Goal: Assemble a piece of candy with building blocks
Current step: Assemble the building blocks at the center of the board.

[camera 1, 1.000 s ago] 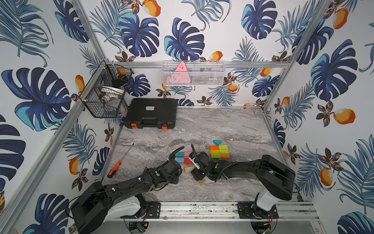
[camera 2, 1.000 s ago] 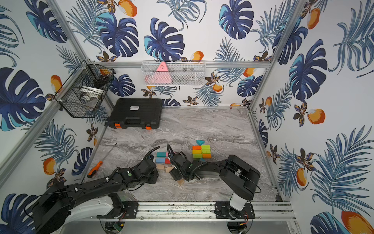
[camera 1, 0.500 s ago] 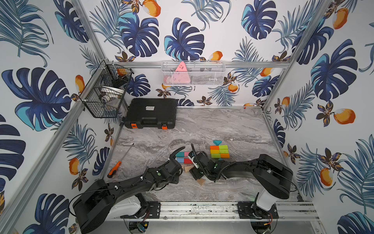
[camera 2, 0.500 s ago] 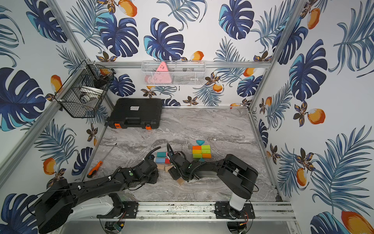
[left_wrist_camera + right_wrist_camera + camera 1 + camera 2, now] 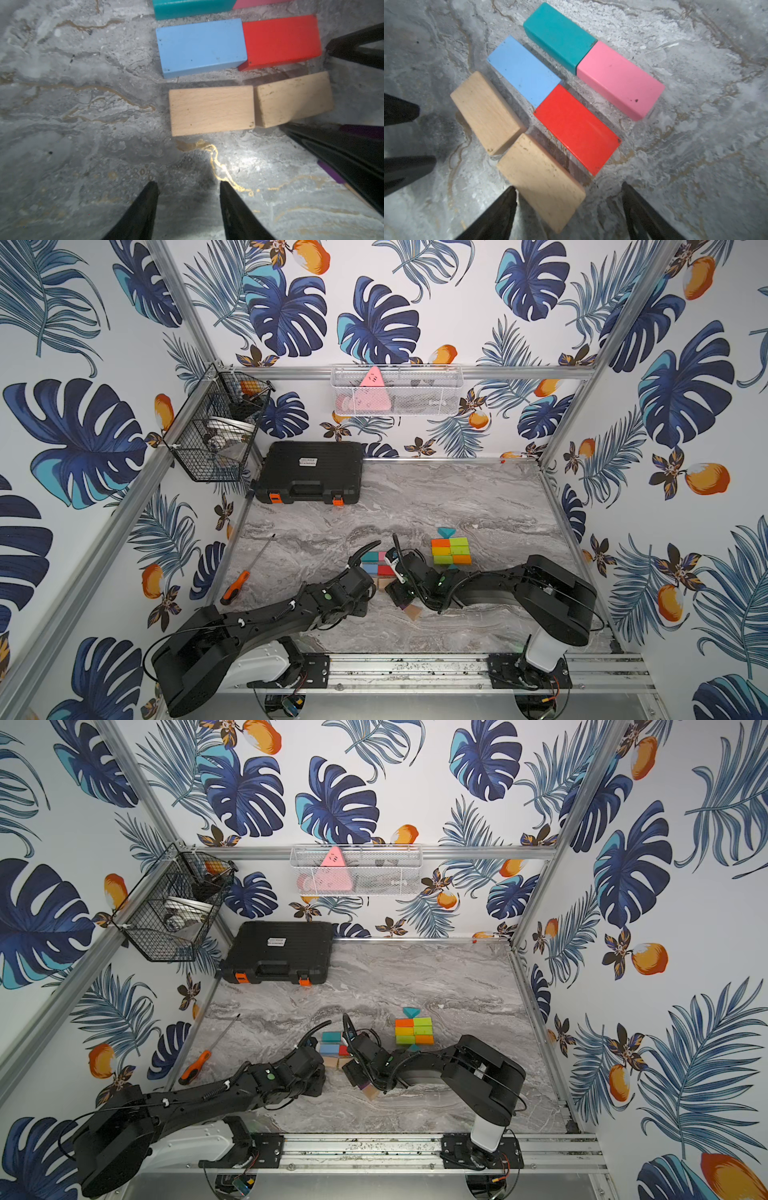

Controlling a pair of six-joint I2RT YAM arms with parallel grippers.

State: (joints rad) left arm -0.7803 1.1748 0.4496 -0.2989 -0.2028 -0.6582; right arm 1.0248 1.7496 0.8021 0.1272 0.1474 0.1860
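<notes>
The right wrist view shows six building blocks in pairs: teal (image 5: 558,35) with pink (image 5: 618,79), blue (image 5: 523,70) with red (image 5: 577,128), and two plain wood ones (image 5: 485,112). The nearer wood block (image 5: 544,182) is tilted and reaches between the fingers of my right gripper (image 5: 568,188), which is open, with a gap on one side. My left gripper (image 5: 188,184) is open and empty, a short way from the wood blocks (image 5: 212,110). In both top views a green, orange and yellow block group (image 5: 451,551) (image 5: 414,1031) with a teal triangle (image 5: 446,532) lies further right.
A purple block (image 5: 401,605) and a wood piece (image 5: 413,612) lie under the right arm's wrist. An orange-handled screwdriver (image 5: 235,587) lies at the left. A black case (image 5: 309,472) stands at the back left. Wire baskets (image 5: 216,435) (image 5: 395,391) hang on the walls.
The right arm has shifted very slightly to the left. Both grippers stay open near the wood blocks.
</notes>
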